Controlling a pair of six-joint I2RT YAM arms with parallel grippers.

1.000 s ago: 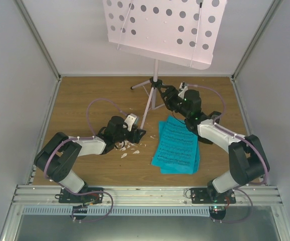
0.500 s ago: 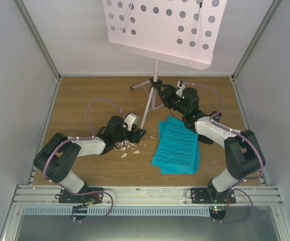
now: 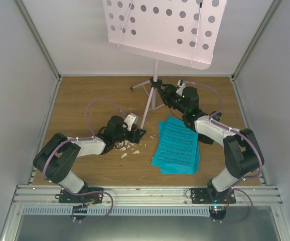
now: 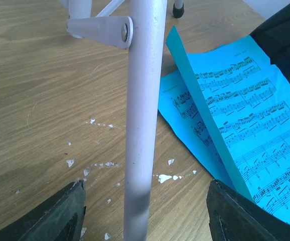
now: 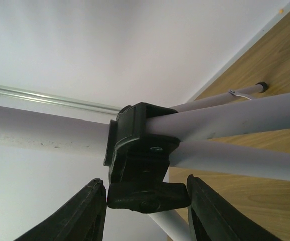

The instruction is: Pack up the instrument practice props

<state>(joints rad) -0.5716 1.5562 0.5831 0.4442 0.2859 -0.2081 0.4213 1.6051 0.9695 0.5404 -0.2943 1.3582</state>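
Observation:
The pale pink perforated music stand (image 3: 165,27) stands at the back on its thin tripod (image 3: 147,108). My left gripper (image 3: 140,132) is open, and its jaws stand wide on either side of a pink tripod leg (image 4: 141,100) without touching it; the gripper also shows in the left wrist view (image 4: 146,216). My right gripper (image 3: 166,94) is at the tripod hub, with its fingers pressed on both ends of the black clamp knob (image 5: 147,195). The bright blue music sheets (image 3: 176,145) lie on the table, one partly folded up (image 4: 235,135). The metronome is out of view.
White scraps (image 3: 130,146) lie by the left gripper and round the leg (image 4: 165,177). The wooden table (image 3: 85,100) is closed in by white walls on three sides. The right arm's black link lies across the top edge of the sheets (image 3: 205,135).
My right gripper has moved a little back and left, up to the tripod hub. The left arm, the stand and the sheets have not moved.

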